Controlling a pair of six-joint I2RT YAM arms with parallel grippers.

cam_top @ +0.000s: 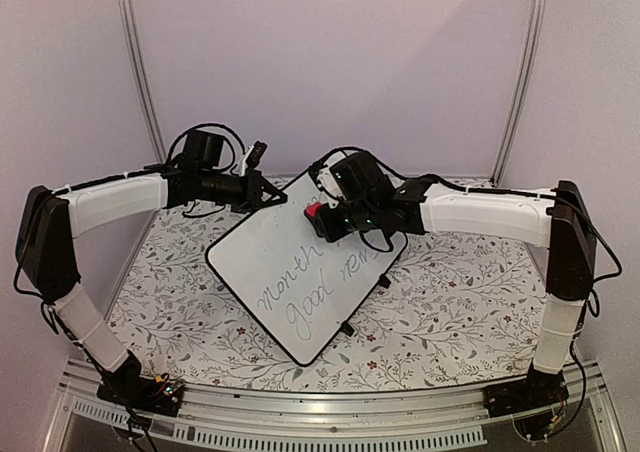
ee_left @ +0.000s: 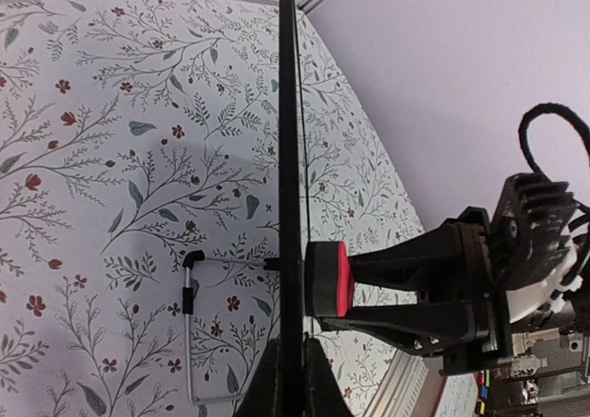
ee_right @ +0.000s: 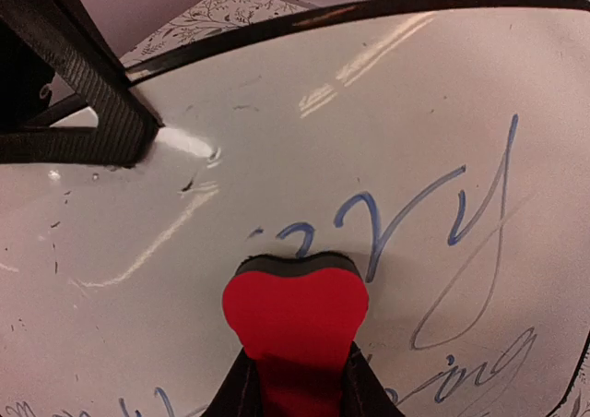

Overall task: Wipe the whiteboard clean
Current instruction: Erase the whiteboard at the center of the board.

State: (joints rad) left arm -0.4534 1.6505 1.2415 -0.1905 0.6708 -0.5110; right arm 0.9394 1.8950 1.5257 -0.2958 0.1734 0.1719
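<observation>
The whiteboard (cam_top: 290, 272) has a black frame and grey handwriting and stands tilted over the flowered table. My left gripper (cam_top: 272, 194) is shut on its far top edge; in the left wrist view the board (ee_left: 288, 113) shows edge-on between that gripper's (ee_left: 288, 373) jaws. My right gripper (cam_top: 325, 219) is shut on a red eraser (cam_top: 314, 212) with a dark felt face. The eraser (ee_right: 295, 311) presses flat on the board (ee_right: 387, 94) amid the blue writing, held by the right gripper (ee_right: 295, 385). The eraser also shows in the left wrist view (ee_left: 330, 283).
A bent wire stand (ee_left: 191, 334) sticks out behind the board. The left gripper's finger (ee_right: 83, 94) shows at the board's top left in the right wrist view. The flowered tablecloth (cam_top: 450, 312) lies around the board; lilac walls enclose the back and sides.
</observation>
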